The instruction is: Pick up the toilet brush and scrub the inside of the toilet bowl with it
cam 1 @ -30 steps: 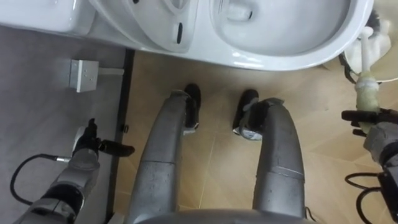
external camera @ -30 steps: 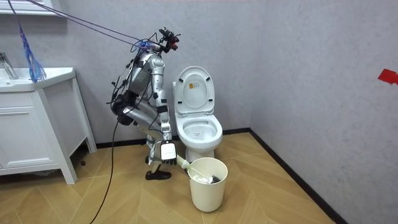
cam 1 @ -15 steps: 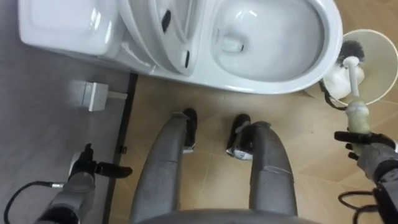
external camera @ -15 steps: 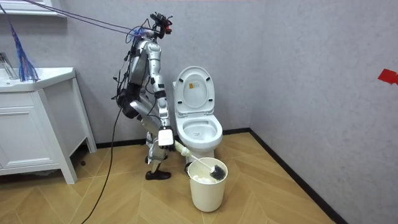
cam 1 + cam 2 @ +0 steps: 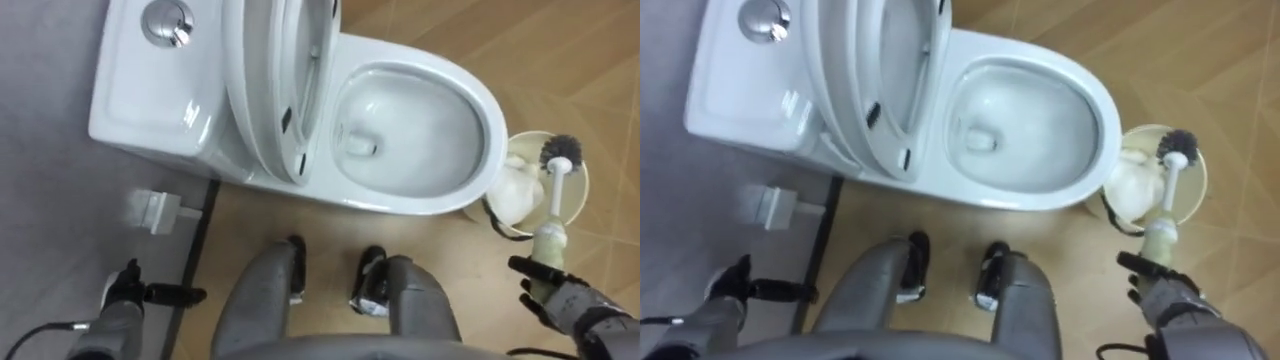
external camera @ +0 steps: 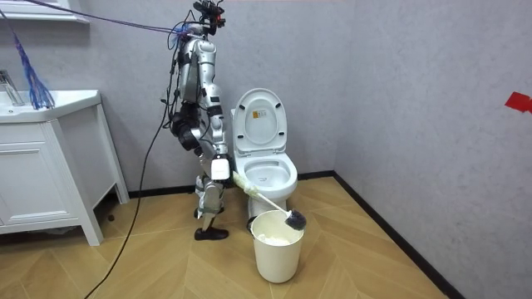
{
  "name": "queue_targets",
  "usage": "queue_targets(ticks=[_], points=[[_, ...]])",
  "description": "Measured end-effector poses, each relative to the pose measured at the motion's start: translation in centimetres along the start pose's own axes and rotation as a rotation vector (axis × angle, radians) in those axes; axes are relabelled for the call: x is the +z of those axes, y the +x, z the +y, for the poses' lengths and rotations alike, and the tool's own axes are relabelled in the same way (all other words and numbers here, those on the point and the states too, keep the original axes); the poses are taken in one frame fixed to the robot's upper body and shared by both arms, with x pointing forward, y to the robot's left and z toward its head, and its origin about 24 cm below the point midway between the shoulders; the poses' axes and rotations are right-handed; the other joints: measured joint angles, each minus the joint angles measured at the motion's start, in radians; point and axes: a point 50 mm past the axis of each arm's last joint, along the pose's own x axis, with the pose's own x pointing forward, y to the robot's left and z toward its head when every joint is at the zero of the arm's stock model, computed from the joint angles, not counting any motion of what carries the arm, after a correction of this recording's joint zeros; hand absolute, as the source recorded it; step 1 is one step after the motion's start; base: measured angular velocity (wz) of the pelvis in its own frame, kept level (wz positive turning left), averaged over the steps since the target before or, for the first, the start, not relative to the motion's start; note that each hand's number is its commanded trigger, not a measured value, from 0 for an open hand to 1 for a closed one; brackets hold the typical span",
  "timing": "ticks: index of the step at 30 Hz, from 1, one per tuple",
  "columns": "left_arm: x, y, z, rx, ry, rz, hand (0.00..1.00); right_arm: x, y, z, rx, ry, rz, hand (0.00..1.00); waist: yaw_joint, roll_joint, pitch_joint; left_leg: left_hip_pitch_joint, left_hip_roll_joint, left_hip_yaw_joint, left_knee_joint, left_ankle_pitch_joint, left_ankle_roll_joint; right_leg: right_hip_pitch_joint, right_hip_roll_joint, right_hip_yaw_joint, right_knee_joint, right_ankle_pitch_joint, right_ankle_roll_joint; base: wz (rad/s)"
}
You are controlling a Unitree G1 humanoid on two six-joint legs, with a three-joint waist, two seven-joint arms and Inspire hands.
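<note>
The toilet (image 5: 300,110) is white and very shiny, smooth like a glazed plate, and light glints on its tank. The flush button (image 5: 167,20) on top looks like bright, shiny metal. The toilet brush (image 5: 553,200) has a smooth, pale plastic stick and a dark, rough, bristly head. The bin (image 6: 277,253) looks like smooth cream plastic, a bit dull. The floor (image 5: 560,50) looks like light wood boards with a soft shine. The wall (image 6: 399,100) is grey and matt. The cabinet (image 6: 41,178) is white and smooth.

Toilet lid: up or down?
Up. The lid stands raised against the tank, and the bowl lies open.
</note>
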Motion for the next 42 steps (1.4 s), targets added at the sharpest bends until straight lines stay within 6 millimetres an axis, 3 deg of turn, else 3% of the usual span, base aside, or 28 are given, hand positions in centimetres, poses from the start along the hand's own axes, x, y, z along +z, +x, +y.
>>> queue_targets(ticks=[3,5,10,14,18,20,26,31,36,39,42], points=[[-0.7,-0.2,0.0,0.005,-0.04,0.005,0.0,-0.8,0.1,-0.4,0.006,0.05,0.027,1.0,0.002,-0.001,-0.0035,0.057,-0.002,0.0,-0.041,0.001,-0.001,0.056,0.002,-0.004,-0.039,0.001,0.004,0.01],[-1.7,-0.4,0.2,0.016,-0.065,0.019,0.0,-1.7,0.2,-1.0,-0.003,0.092,0.053,1.0,0.001,-0.002,-0.0108,0.097,-0.002,-0.005,-0.071,0.002,-0.003,0.1,0.007,-0.01,-0.075,0.004,0.007,0.05],[-3.5,-1.0,0.6,0.048,-0.111,0.049,0.0,-2.7,0.2,-1.7,-0.013,0.079,0.062,1.0,-0.001,-0.007,-0.013,0.179,-0.005,-0.007,-0.126,0.006,-0.008,0.18,0.01,-0.016,-0.123,0.003,0.01,0.03],[-4.3,-1.3,0.8,0.068,-0.164,0.053,0.0,-2.2,0.2,-1.8,-0.025,-0.063,-0.004,1.0,-0.003,-0.02,-0.0099,0.241,-0.004,-0.005,-0.159,0.01,-0.014,0.239,0.017,-0.018,-0.162,0.004,0.011,0.0],[-5.0,-1.6,0.7,0.066,-0.166,0.057,0.0,-1.1,-0.2,-1.1,-0.039,-0.215,-0.128,1.0,-0.001,-0.033,-0.0148,0.277,-0.002,0.004,-0.183,0.011,-0.016,0.27,0.022,-0.011,-0.185,0.006,0.012,-0.06],[-4.8,-1.6,0.2,0.057,-0.176,0.049,0.0,0.1,-0.6,0.0,-0.027,-0.338,-0.245,1.0,0.001,-0.037,-0.0176,0.281,-0.001,0.001,-0.187,0.012,-0.018,0.279,0.027,-0.01,-0.198,0.009,0.013,0.02],[-5.3,-2.1,-0.2,0.068,-0.141,0.028,0.0,0.8,-1.7,1.9,-0.008,-0.705,-0.469,1.0,0.003,-0.038,-0.0185,0.324,0.001,-0.009,-0.213,0.012,-0.018,0.345,0.035,-0.032,-0.248,0.023,0.018,0.1],[-3.4,-2.2,0.1,0.129,-0.08,-0.071,0.0,-0.7,-2.1,2.9,0.043,-0.965,-0.562,1.0,0.035,-0.031,-0.0174,0.332,-0.001,-0.025,-0.219,0.012,-0.018,0.364,0.035,-0.049,-0.262,0.025,0.019,0.11],[-0.2,-3.6,0.8,0.228,0.008,-0.282,0.0,-1.8,-2.1,2.8,0.059,-0.977,-0.559,1.0,0.05,-0.03,-0.0156,0.332,-0.004,-0.051,-0.225,0.013,-0.019,0.38,0.03,-0.086,-0.262,0.024,0.02,0.18],[1.5,-4.5,0.8,0.284,0.076,-0.396,0.0,-2.5,-2.1,2.4,0.061,-0.995,-0.566,1.0,0.051,-0.04,-0.0088,0.324,-0.005,-0.071,-0.219,0.013,-0.02,0.388,0.032,-0.104,-0.272,0.024,0.02,0.23],[3.8,-5.4,0.8,0.327,0.147,-0.54,0.0,-3.3,-1.9,1.8,0.057,-1.007,-0.542,1.0,0.059,-0.047,-0.0102,0.318,-0.017,-0.105,-0.217,0.017,-0.024,0.406,0.035,-0.126,-0.298,0.024,0.02,0.3]])
